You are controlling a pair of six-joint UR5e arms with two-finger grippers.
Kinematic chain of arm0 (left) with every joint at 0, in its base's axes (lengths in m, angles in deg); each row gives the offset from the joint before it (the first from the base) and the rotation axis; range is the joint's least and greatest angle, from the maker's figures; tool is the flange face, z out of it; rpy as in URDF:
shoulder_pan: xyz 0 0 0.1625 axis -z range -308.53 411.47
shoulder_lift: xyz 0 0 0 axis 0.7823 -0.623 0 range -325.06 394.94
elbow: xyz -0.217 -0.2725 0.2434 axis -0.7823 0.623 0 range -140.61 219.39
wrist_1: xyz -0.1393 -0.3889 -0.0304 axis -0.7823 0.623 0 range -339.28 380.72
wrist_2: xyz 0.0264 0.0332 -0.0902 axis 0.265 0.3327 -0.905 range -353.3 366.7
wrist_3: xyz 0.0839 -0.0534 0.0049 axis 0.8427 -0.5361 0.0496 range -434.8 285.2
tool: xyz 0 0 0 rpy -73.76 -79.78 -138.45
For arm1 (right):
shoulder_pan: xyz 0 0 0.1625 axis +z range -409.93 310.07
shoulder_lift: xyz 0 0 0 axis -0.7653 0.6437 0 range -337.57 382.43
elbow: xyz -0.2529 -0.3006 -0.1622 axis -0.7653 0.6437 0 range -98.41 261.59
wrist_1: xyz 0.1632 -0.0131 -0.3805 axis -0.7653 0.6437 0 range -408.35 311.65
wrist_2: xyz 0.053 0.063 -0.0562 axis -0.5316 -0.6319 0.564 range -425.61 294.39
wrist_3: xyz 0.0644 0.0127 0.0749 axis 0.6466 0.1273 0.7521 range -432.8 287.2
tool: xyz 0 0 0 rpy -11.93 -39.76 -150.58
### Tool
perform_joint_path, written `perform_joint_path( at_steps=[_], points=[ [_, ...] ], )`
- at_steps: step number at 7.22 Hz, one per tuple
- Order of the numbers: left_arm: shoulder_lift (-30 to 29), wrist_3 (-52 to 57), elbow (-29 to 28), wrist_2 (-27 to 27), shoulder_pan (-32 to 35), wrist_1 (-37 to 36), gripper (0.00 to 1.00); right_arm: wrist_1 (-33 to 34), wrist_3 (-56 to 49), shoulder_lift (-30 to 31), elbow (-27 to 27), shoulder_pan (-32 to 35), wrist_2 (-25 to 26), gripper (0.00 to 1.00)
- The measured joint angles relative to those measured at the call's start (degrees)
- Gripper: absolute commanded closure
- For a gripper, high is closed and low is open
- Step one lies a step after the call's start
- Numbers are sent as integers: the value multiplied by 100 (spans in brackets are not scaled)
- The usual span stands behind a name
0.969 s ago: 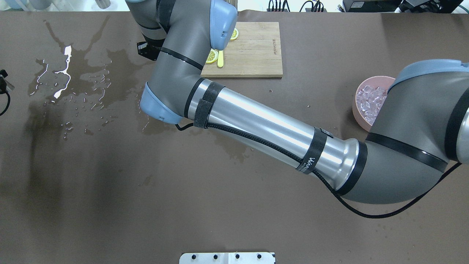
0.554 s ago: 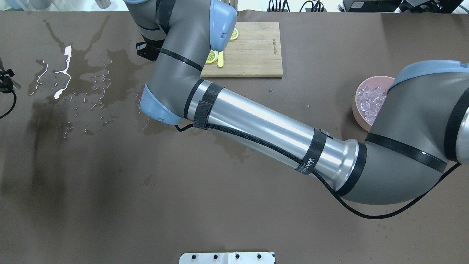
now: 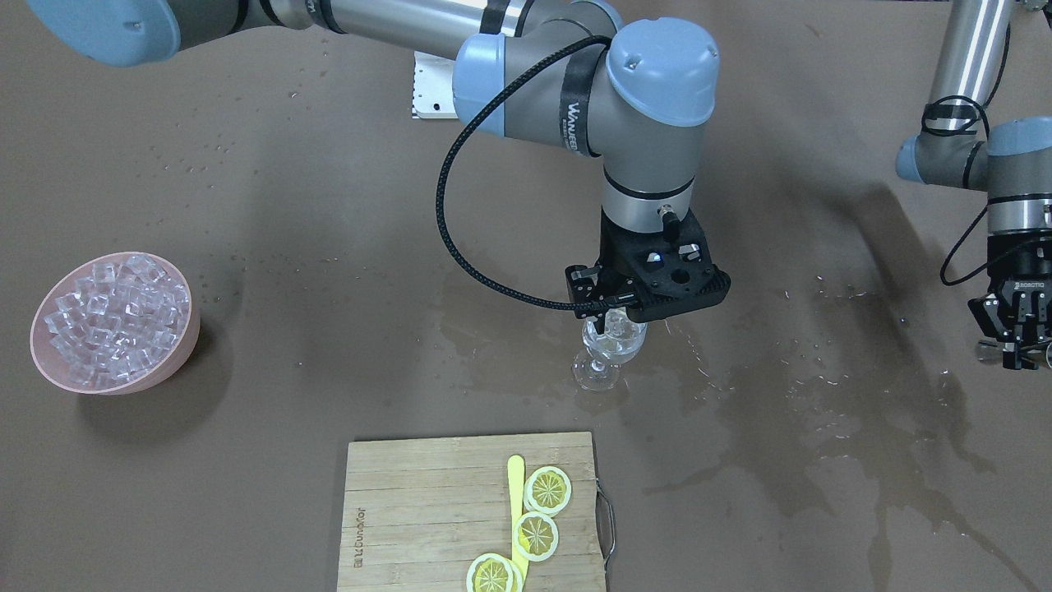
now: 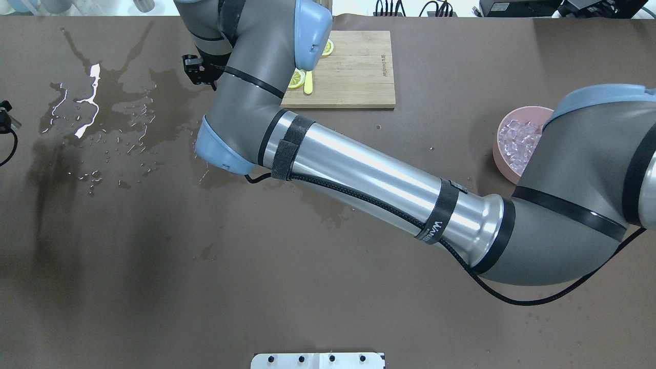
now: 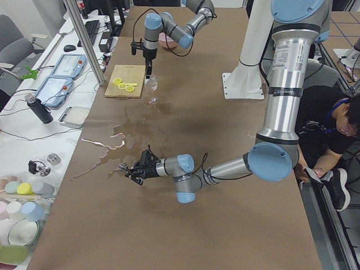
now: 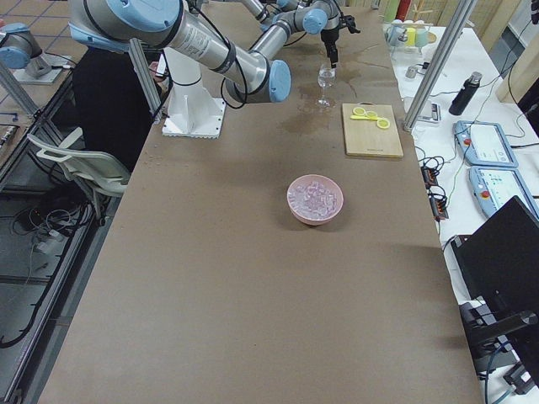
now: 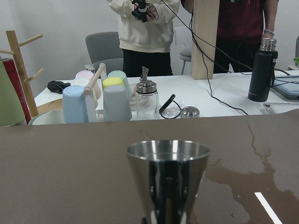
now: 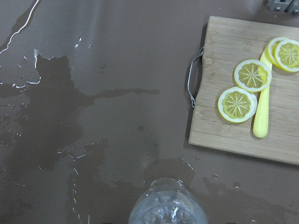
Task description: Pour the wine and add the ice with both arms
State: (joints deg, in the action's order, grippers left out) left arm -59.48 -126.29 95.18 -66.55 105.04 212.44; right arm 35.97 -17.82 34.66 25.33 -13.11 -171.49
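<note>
Brown surface (image 3: 329, 247): wet patches (image 3: 781, 395) are spread from the wine glass (image 3: 606, 353) toward the left end effector (image 3: 1015, 349).
Wine glass: stood upright; clear cube-like pieces are seen inside it in the right wrist view.
Right end effector (image 3: 612, 322): held directly over the glass, fingertips at its rim; spread and opening.
Left end effector: well apart from the glass, pinched on an upright steel jigger (image 7: 168, 179).
Ice (image 3: 111, 316): heaped in a pink bowl (image 3: 182, 355), well apart from the glass.
Wine: not made out in jigger or glass.
Bamboo board (image 3: 411, 493): near the glass, laid with several lemon slices (image 3: 548, 489) and a yellow utensil (image 3: 516, 493).
</note>
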Motion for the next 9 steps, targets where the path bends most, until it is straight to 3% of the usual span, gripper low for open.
perform_joint_path(
  at_steps=[6,9],
  points=[
    [9,-461,-110,205,-295,8,79,16,-995,1977,-1442,1371,-1160,0],
    [8,-474,-211,475,-449,50,79,56,-1348,3406,-2738,1910,-1563,0]
  ],
)
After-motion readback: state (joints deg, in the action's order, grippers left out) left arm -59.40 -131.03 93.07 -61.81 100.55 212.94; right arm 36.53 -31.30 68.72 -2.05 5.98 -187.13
